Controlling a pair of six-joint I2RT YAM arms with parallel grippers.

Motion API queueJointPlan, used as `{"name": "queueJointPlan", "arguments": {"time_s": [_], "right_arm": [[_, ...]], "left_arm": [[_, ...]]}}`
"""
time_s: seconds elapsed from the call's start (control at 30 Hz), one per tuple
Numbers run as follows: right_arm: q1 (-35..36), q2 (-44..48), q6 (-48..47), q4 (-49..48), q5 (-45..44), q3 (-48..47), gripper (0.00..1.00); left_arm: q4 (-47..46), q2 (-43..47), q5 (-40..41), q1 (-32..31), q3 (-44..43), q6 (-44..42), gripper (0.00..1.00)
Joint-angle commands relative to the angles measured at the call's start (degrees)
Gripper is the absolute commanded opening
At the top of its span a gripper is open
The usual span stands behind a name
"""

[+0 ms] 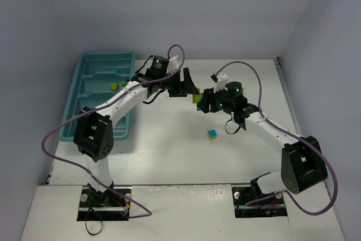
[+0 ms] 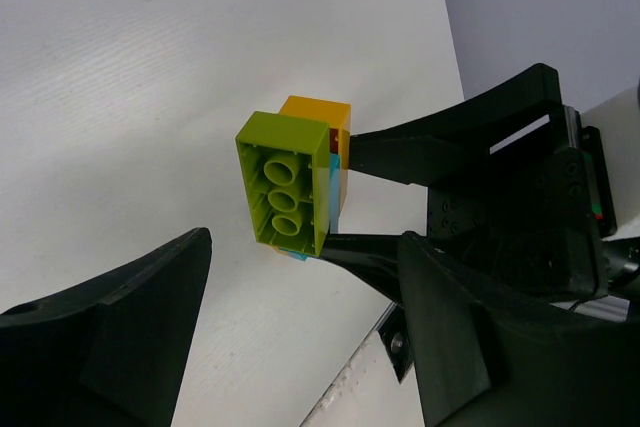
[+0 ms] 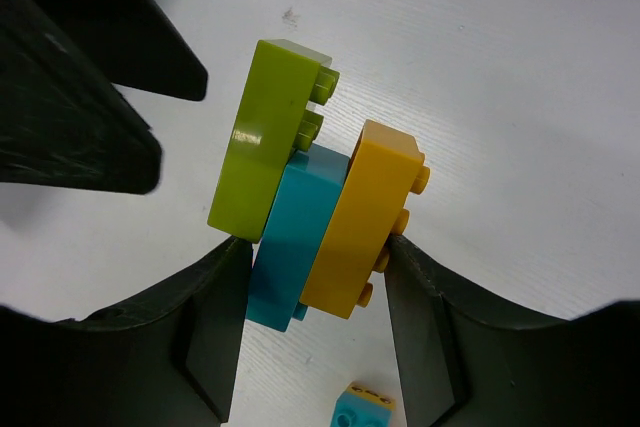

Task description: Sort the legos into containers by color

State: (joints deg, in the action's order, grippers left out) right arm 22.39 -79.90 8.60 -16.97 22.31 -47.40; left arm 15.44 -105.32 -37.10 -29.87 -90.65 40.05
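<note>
The left claw (image 2: 305, 243) gap faces the stack (image 2: 290, 182); neither finger touches it. The right claw (image 3: 318, 243) grips the stack from its far end. Open worktop (image 1: 169, 150) lies below, with loose bricks (image 1: 212, 134) on it.

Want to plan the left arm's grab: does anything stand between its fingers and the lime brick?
Nothing visible does. The lime brick faces the left gripper's open fingers across a bare gap; the right gripper clamps the stack at its far end.

Top view high, looking down; wrist views close, facing oppositely, share brick stack (image 2: 288, 185); overhead perhaps too.
</note>
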Motion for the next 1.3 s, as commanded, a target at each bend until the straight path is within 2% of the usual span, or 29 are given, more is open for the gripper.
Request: {"name": "queueJointPlan", "arguments": {"time_s": [0.0, 0.23, 0.33, 0.43, 0.47, 0.53, 0.6, 0.97, 1.13, 1.27], "right_arm": [[0.98, 2.82, -1.13, -5.70, 1.43, -0.68, 0.00], [1.43, 2.47, -1.13, -6.14, 1.69, -0.59, 0.00], [1.51, 2.38, -1.04, -6.49, 1.60, -0.42, 0.00], [1.60, 1.94, -1.04, -6.58, 1.25, -0.15, 0.00], [1.60, 1.94, -0.96, -6.67, 1.08, -0.07, 0.00], [1.60, 1.50, -1.04, -6.67, 0.64, 0.11, 0.00], [1.51, 1.24, -1.13, -6.76, 0.46, 0.46, 0.00], [1.43, -1.14, -1.74, -6.93, -0.86, 1.96, 0.00], [1.25, -2.63, -1.75, -6.76, -1.39, 1.43, 0.00], [1.25, -3.24, -1.66, -6.76, -1.56, 0.64, 0.00]], "left_arm": [[-3.58, 0.12, -0.34, -0.98, -3.74, 1.25, 0.68], [-4.63, -1.64, 0.45, -1.16, -4.44, 2.31, 0.68], [-5.42, -1.91, 0.19, -1.25, -4.53, 2.84, 0.62], [-5.69, -1.82, -0.43, -1.25, -4.36, 3.10, 0.43], [-5.69, -1.73, -0.43, -1.25, -4.36, 3.10, 0.27], [-5.60, -1.38, -0.69, -1.25, -4.01, 3.10, 0.12], [-5.16, -1.03, -0.95, -1.16, -4.01, 2.84, 0.02], [-1.91, 1.95, -3.93, 3.23, -2.16, -0.50, 0.00], [-1.38, 4.41, -7.19, 8.15, 0.21, -2.26, 0.00], [2.22, 7.57, -5.79, 14.56, 1.97, -6.21, 0.00]]}}
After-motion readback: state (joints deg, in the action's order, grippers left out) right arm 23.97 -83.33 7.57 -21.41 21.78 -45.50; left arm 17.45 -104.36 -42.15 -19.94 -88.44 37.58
